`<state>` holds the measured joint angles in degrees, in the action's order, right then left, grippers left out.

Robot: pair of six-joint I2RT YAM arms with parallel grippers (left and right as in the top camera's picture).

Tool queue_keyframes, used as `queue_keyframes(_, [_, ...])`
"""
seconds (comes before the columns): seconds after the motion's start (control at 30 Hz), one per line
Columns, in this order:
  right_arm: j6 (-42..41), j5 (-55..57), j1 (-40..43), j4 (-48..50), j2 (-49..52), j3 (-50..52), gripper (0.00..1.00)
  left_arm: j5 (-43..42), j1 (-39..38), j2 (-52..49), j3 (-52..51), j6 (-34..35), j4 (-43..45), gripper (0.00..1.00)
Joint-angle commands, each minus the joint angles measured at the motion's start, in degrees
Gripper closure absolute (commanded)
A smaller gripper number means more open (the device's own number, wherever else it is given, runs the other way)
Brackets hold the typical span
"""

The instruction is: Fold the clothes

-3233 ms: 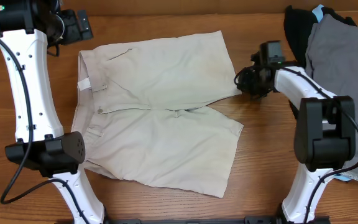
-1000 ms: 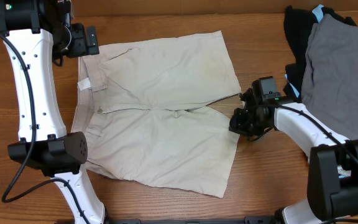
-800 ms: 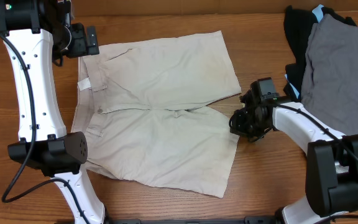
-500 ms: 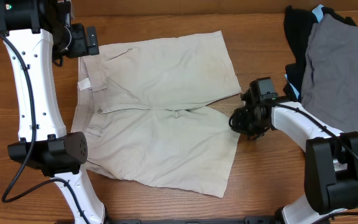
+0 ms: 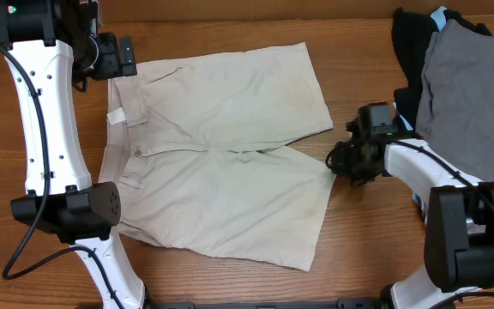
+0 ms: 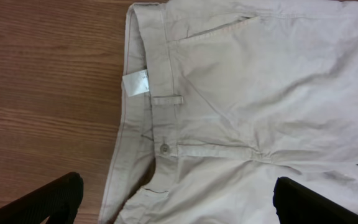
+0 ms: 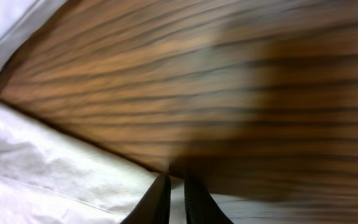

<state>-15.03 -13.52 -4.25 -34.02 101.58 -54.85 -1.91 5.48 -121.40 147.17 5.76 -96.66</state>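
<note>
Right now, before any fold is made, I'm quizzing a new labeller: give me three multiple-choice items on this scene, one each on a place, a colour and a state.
1. Where does the grey garment lie, relative to the shorts?
A. on top of them
B. to their right, touching the black garment
C. to their left

2. What colour is the label at the waistband?
A. white
B. red
C. black

3. How is the left claw?
A. shut on the label
B. shut on a belt loop
C. open

B: the overhead view shows it right of the shorts.
A: it shows white against beige cloth.
C: its fingers stand far apart.
</note>
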Motion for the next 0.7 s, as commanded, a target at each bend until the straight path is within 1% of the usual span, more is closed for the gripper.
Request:
queue_keyframes(0.0, [0.11,5.77,3.87,-0.2,2.43,0.52,0.87,0.39,-0.26,-0.02,0.2,-0.85,-0.13,0.0])
queue_keyframes(0.17, [1.11,5.73,6.47,1.68,2.43,0.52,0.88,0.37,-0.26,-0.09,0.2,-0.83,-0.13,0.0])
queue_keyframes(0.27, [1.84,3.56,7.76,2.95,2.43,0.31,0.88,0.42,-0.26,-0.09,0.2,-0.85,-0.13,0.0])
queue_keyframes(0.37, [2.01,-0.02,8.41,0.9,2.34,-1.53,0.95,1.6,-0.26,-0.09,0.2,-1.16,-0.13,0.0])
queue_keyframes(0.47, [2.01,-1.79,8.46,-3.87,0.94,-5.2,0.95,2.08,-0.26,0.2,0.22,-1.92,-0.13,0.0])
queue_keyframes(0.5, [2.01,-1.84,8.46,-5.53,0.02,-6.49,0.94,2.08,-0.24,0.55,0.22,-1.92,-0.13,0.0])
queue_keyframes(0.57, [2.03,-1.84,8.46,-10.21,-2.89,-10.01,0.88,1.92,-0.26,1.84,0.22,-1.88,-0.13,0.0])
queue_keyframes(0.67, [2.03,-2.34,8.46,-18.84,-8.22,-16.04,0.74,3.15,-0.26,5.46,0.22,0.22,-0.15,0.0])
